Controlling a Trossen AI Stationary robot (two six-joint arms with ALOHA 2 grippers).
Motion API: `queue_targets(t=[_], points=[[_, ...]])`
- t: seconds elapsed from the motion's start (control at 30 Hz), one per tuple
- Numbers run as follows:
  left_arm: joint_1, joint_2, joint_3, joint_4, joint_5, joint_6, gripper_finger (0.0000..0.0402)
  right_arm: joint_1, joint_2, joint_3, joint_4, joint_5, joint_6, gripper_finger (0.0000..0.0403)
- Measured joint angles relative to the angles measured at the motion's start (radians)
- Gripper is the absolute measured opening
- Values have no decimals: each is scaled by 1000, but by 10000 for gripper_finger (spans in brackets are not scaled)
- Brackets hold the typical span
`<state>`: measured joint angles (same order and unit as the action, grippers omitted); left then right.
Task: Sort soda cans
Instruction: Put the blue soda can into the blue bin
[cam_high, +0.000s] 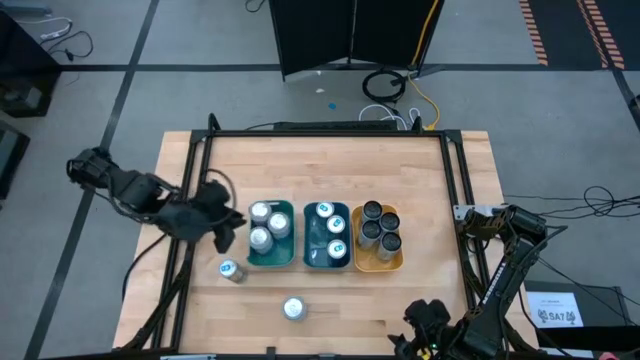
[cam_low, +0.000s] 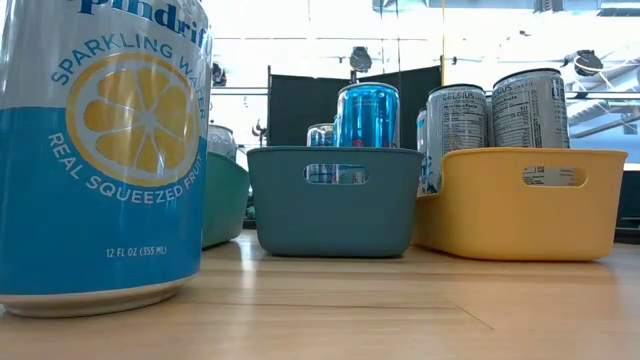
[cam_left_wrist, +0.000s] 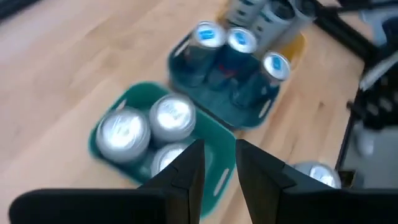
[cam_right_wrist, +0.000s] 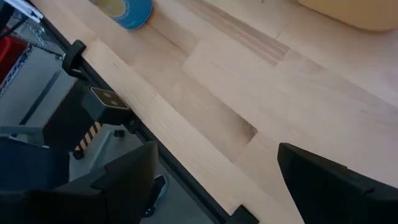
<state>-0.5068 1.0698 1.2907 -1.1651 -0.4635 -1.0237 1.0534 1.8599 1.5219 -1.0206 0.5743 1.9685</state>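
Nearest to me, the right gripper (cam_high: 428, 318) waits at the near edge of the surface (cam_high: 440, 200), its jaws spread wide and holding nothing. Just left of it on bare wood stands a loose can (cam_high: 293, 308), upright, its long axis vertical. A second loose can (cam_high: 231, 270) stands farther left and a little farther off, close beside the near left corner of the green tray (cam_high: 286, 258). The left gripper (cam_high: 226, 228) hangs just beyond that can, over the green tray's left edge, its fingers (cam_left_wrist: 186, 171) drawn nearly together with only a narrow gap and nothing between them.

That pairing is what I would act on: the second can lies directly nearward of the left gripper, so the left arm is plainly the closer one, and I judge the fingers must spread before they can take it. The near can suits the right arm better.

Farther back, the green tray, teal tray (cam_high: 310, 262) and orange tray (cam_high: 395, 262) hold the sorted cans.
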Motion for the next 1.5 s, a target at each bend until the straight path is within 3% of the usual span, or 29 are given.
queue_targets(t=[0.17,0.3,0.83,1.23,1.5], points=[[-114,-10,0,-139,-18,-326,100,0,0,0,0,0,-58,322],[-170,21,-1,-250,-11,-459,100,0,0,0,0,0,-77,322],[-176,36,-1,-214,-9,-393,102,0,0,0,0,2,-105,322],[-175,36,-1,-315,-12,-514,226,0,0,0,5,33,-97,322],[-175,36,0,-225,-12,-515,238,0,0,0,6,30,-112,322]])
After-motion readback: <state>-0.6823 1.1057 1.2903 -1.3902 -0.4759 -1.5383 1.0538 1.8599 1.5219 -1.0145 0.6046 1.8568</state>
